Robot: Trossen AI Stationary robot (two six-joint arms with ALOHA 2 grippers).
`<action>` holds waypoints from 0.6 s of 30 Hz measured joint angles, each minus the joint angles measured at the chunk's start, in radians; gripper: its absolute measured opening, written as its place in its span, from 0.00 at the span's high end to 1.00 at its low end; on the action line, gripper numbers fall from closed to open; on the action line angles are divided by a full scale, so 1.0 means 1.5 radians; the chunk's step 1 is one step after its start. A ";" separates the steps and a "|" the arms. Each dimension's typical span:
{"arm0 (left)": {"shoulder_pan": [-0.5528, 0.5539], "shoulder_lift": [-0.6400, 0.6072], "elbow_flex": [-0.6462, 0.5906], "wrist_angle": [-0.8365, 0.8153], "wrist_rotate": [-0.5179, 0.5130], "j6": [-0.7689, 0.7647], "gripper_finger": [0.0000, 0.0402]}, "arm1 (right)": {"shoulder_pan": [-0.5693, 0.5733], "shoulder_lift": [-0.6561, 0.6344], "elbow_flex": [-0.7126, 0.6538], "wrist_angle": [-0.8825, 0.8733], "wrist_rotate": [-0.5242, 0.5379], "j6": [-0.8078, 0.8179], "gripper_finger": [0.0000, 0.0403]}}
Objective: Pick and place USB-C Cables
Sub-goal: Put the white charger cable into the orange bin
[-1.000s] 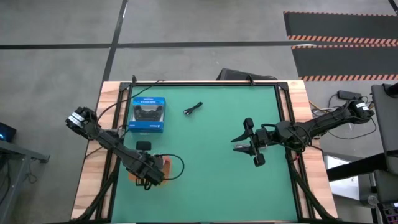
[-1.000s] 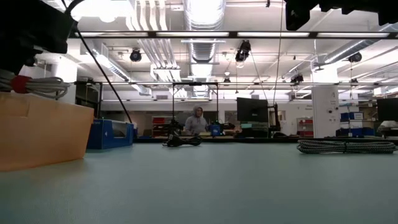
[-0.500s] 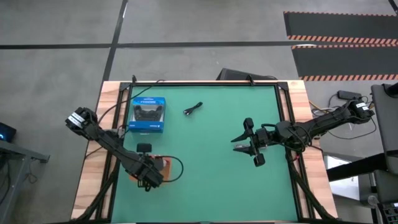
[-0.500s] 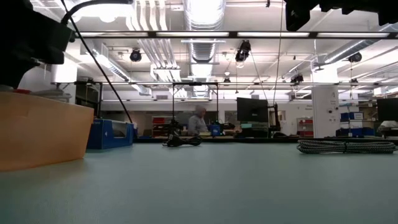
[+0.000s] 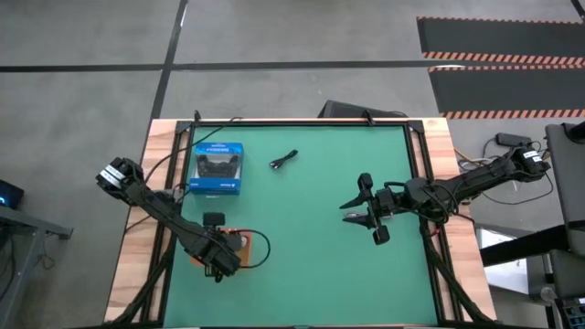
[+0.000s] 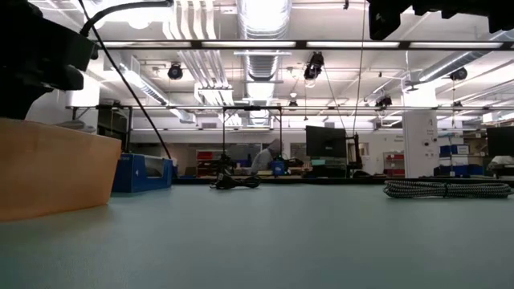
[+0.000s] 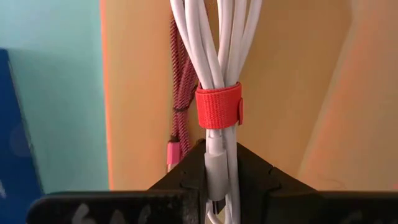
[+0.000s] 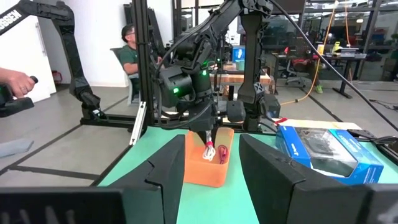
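Note:
My left gripper [image 7: 214, 168] points down over the orange tray [image 5: 241, 240] at the table's near left and is shut on a white cable bundle [image 7: 217, 56] bound by a red strap. A red-pink braided cable [image 7: 178, 93] lies on the tray's floor beside it. A black cable [image 5: 284, 160] lies on the green mat toward the far edge. A grey braided cable [image 6: 446, 189] lies on the mat in the low view. My right gripper [image 5: 366, 210] hovers open at the right centre, holding nothing. My left gripper pinches the white bundle between its two fingers, just past the red strap near one end [image 7: 215, 163]. The fingers come from above, pointing down, along the bundle. The bundle hangs below them inside the tray [image 8: 210, 151]; whether its lower end rests on the floor, I cannot tell.
A blue box [image 5: 218, 168] picturing a controller lies at the far left of the mat, beyond the tray. The tray's near wall [image 6: 56, 172] blocks the low view's left. Open mat spreads across the middle and near side. People sit in the room beyond the table.
My left gripper has sunk toward the tray with the white bundle. In the low view the bundle and its red strap showed above the tray's wall a second ago and are now hidden behind it.

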 joint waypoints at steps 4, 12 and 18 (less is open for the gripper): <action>0.000 0.000 0.000 0.000 0.000 0.000 0.91 | 0.000 0.000 0.000 0.000 0.000 0.000 0.64; 0.000 0.000 0.000 0.011 0.009 0.000 0.91 | 0.000 0.000 -0.001 -0.001 0.000 0.000 0.65; 0.000 0.000 -0.011 0.012 0.010 0.000 0.91 | 0.000 0.000 -0.001 0.000 0.000 0.000 0.64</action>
